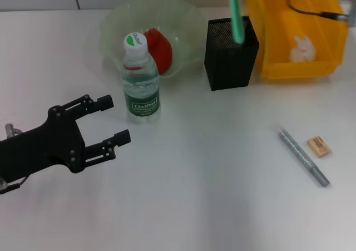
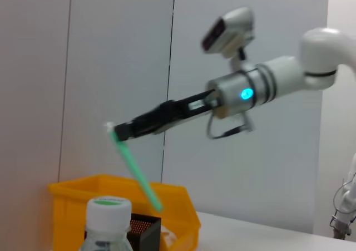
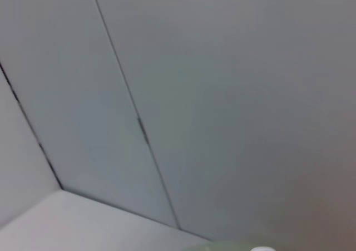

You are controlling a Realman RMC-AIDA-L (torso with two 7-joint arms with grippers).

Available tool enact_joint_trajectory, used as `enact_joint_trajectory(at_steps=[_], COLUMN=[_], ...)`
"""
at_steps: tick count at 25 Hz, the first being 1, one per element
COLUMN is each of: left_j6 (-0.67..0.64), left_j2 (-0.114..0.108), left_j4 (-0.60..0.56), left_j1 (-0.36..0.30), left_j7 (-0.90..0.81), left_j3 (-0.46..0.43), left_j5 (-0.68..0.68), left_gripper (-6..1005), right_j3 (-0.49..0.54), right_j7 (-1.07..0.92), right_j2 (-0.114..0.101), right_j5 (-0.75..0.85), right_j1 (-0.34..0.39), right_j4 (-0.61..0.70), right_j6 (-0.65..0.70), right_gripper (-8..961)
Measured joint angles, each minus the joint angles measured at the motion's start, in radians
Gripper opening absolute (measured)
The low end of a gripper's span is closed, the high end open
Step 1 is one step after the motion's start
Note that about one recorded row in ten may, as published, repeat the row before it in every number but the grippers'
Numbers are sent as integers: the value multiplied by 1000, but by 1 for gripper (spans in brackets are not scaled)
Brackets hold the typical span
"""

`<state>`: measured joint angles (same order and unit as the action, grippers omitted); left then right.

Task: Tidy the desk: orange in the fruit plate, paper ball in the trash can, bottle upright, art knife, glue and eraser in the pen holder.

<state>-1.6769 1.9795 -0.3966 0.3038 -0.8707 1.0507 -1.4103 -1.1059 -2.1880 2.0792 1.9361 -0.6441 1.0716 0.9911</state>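
My left gripper (image 1: 117,118) is open and empty, low over the table to the left of the upright bottle (image 1: 140,87). In the left wrist view my right gripper (image 2: 119,132) is shut on a green stick (image 2: 136,170), held tilted with its lower end at the top of the black mesh pen holder (image 2: 144,231). The head view shows the stick (image 1: 236,11) above the holder (image 1: 231,59). A red-orange fruit (image 1: 158,49) lies in the green plate (image 1: 119,23). A grey art knife (image 1: 303,156) and a tan eraser (image 1: 319,146) lie on the table at the right.
A yellow bin (image 1: 278,39) stands right of the pen holder with a white paper ball (image 1: 302,48) inside. The bottle cap (image 2: 108,209) and the bin (image 2: 72,195) show in the left wrist view. The right wrist view shows mostly wall panels.
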Motion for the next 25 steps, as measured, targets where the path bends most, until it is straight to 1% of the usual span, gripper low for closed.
enact_joint_trajectory(at_steps=[1, 2, 5, 7, 8, 13, 16, 21, 25], left_j6=[0, 0, 0, 0, 0, 0, 0, -3, -3], left_j2=[0, 5, 10, 10, 14, 15, 15, 17, 17], left_j4=[0, -1, -1, -1, 2, 5, 5, 2, 2], left_j1=[0, 3, 3, 3, 3, 2, 2, 3, 3], left_j7=[0, -6, -7, -7, -7, -4, -5, -8, -8], left_j3=[0, 0, 0, 0, 0, 0, 0, 0, 0], left_j5=[0, 0, -1, -1, -1, -1, -1, -1, 0], left_gripper=[770, 770, 770, 770, 770, 770, 770, 770, 770], right_j3=[17, 38, 79, 97, 100, 93, 90, 80, 78], right_j7=[54, 111, 208, 243, 254, 293, 317, 335, 338], right_j2=[0, 0, 0, -1, -1, -1, 0, 1, 3], right_j5=[-43, -86, -166, -201, -210, -215, -216, -217, -219], right_j1=[-30, -56, -92, -97, -97, -97, -107, -115, -107], right_j4=[-68, -131, -229, -252, -254, -287, -349, -389, -384], right_j6=[-13, -23, -36, -46, -54, -126, -152, -152, -134], right_gripper=[164, 163, 163, 163, 163, 164, 164, 163, 226])
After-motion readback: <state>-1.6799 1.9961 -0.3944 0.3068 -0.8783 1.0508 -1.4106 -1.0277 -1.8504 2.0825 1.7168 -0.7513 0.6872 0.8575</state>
